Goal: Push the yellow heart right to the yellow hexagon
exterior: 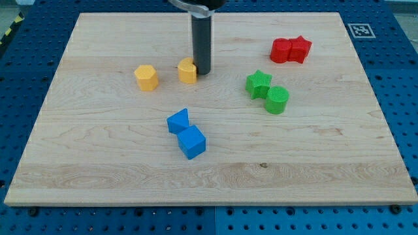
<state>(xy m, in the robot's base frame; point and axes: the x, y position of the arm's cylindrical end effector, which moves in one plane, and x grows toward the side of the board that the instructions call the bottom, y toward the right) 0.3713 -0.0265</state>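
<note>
The yellow heart (187, 71) lies on the wooden board (78, 163) in the upper middle of the view. The yellow hexagon (146, 77) lies to its left, about a block's width away. My tip (202, 71) stands right against the heart's right side, at or very near contact. The rod rises straight up from there and leaves the view at the top.
Two red blocks (290, 49) touch each other at the upper right. A green star (258, 83) and a green cylinder (277, 100) sit right of centre. Two blue blocks, a small one (177, 121) and a cube (192, 142), lie below the heart.
</note>
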